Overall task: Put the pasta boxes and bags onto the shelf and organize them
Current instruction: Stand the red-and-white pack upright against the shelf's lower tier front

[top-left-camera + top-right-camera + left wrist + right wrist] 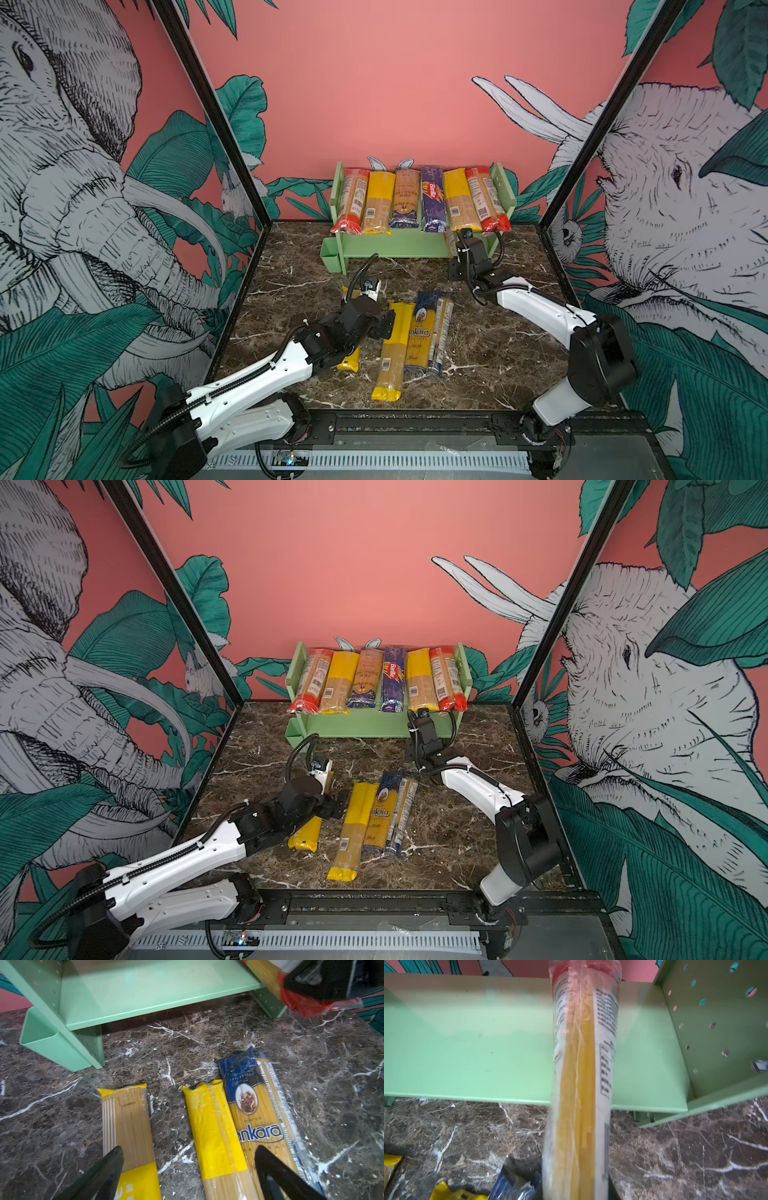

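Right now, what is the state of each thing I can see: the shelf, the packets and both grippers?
shelf: upright, top board full, lower board nearly bare.
six packets: lying side by side on the top board.
red-ended packet: held, pointing in over the lower board.
right gripper: shut on the red-ended packet.
table packets: lying flat, not yet shelved.
left gripper: open, empty, above the table packets.

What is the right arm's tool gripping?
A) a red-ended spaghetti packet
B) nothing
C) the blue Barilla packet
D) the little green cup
A: the right tool is shut on a red-ended spaghetti packet, which points in over the lower board of the green shelf.
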Available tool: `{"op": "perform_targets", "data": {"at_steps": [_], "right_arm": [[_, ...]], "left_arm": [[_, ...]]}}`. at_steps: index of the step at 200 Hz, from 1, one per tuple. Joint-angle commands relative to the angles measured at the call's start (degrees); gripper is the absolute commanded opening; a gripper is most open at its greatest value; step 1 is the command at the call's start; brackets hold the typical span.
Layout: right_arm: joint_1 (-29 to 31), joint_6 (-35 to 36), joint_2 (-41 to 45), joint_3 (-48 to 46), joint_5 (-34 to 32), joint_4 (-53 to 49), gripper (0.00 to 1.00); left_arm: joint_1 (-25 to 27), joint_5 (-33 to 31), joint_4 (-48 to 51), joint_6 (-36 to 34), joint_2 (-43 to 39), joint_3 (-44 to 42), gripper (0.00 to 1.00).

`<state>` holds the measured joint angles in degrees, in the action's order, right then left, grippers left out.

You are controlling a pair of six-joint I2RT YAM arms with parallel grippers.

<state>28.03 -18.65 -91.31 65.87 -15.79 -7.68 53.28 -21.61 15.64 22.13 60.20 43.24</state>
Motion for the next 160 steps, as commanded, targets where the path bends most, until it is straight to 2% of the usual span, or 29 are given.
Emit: {"op": "perform_targets", "data": {"at_steps": [1, 77, 160], "right_arm": [[-1.6, 2.69, 0.12, 4.66, -0.4, 13.02, 0.0], [-5.88, 4.06, -5.43, 5.69, 0.67, 15.84, 0.0], [-7.74, 4.9, -2.38, 1.23, -0.32, 18.14, 0.0]], "left_arm": [[0.25, 2.78, -3.62, -0.8, 1.47, 1.57, 0.99], [0.25, 3.26, -4.31, 0.37, 2.97, 0.98, 0.99], [0.25, 2.67, -2.81, 1.95, 0.76, 0.07, 0.98]]}}
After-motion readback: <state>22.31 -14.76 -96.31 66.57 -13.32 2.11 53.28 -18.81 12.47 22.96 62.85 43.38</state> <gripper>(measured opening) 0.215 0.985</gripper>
